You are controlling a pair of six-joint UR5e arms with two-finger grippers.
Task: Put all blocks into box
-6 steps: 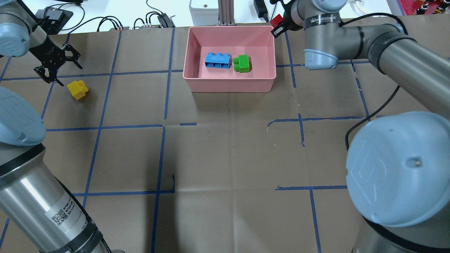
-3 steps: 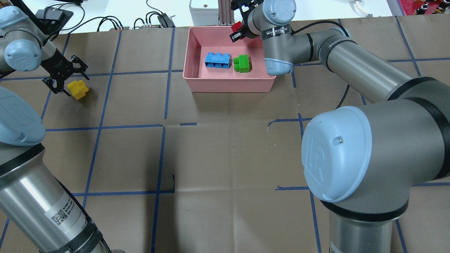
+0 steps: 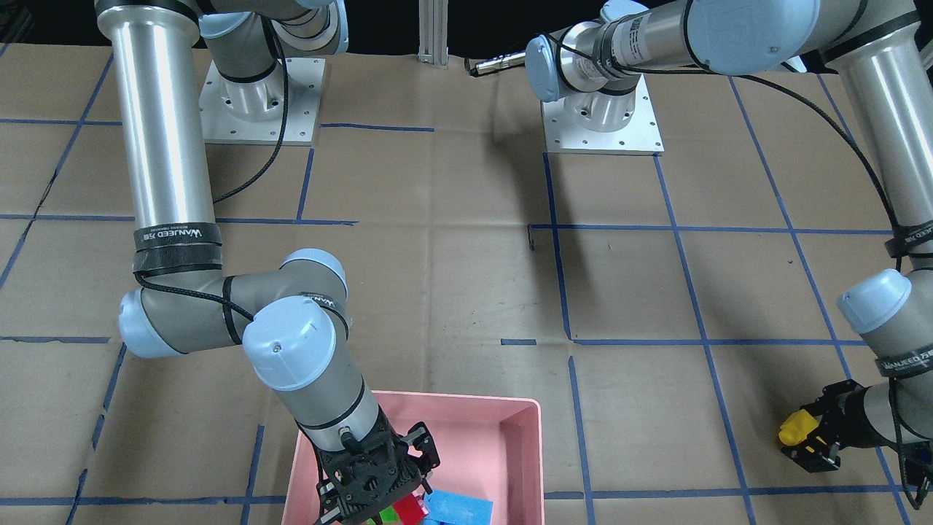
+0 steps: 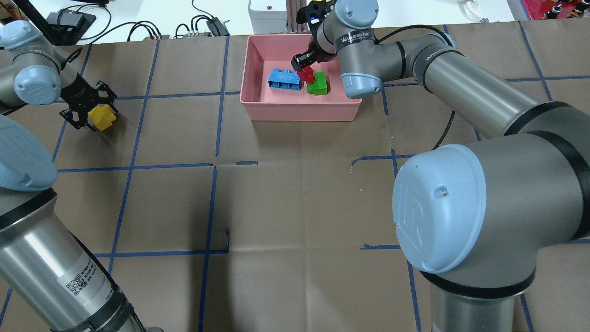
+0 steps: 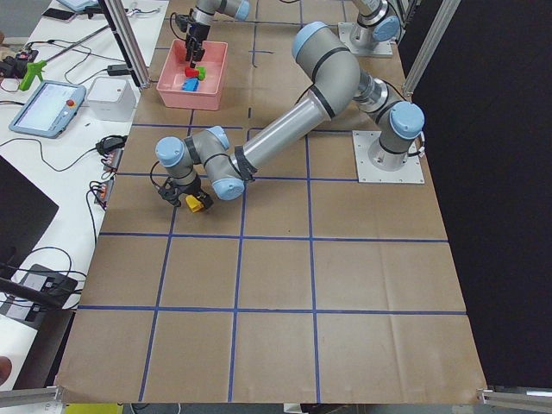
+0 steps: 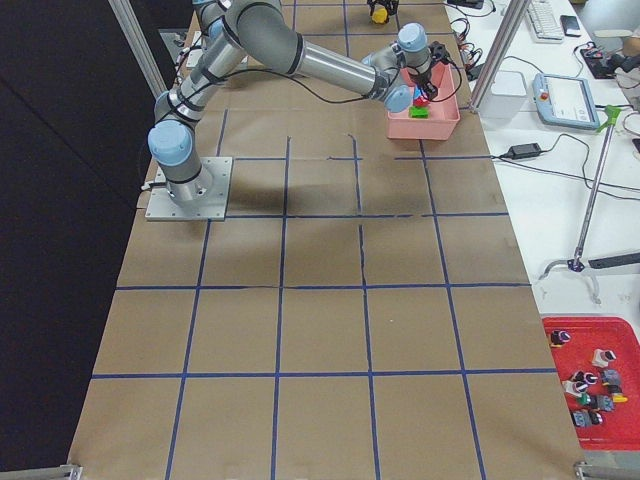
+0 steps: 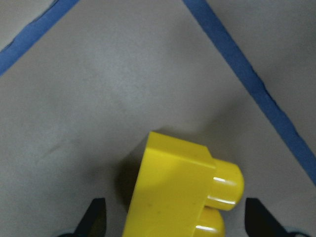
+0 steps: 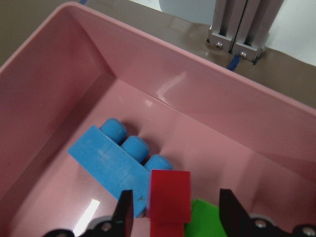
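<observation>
The pink box [image 4: 299, 113] stands at the table's far middle. In it lie the light-blue block [image 4: 284, 79] and the green block [image 4: 319, 84]. My right gripper [image 4: 302, 64] is up near the box's rim. In the right wrist view its jaws [image 8: 177, 217] stand open, with gaps on both sides of the red block [image 8: 170, 197], which sits between the blue block [image 8: 111, 153] and the green one [image 8: 205, 217]. My left gripper [image 4: 94, 115] is open and straddles the yellow block [image 4: 103, 117] on the table at far left. The left wrist view shows the yellow block [image 7: 177, 192] between both fingers, untouched.
Blue tape lines cross the brown paper on the table [image 4: 295, 193]. Cables and a grey unit [image 4: 267, 11] lie beyond the table's far edge behind the box. An aluminium post [image 8: 239, 24] stands just behind the box's back wall.
My right gripper has come from the right, over the box's back rim, down over the box with the red block, and its jaws now stand apart from it. My left gripper has come down around the yellow block.
</observation>
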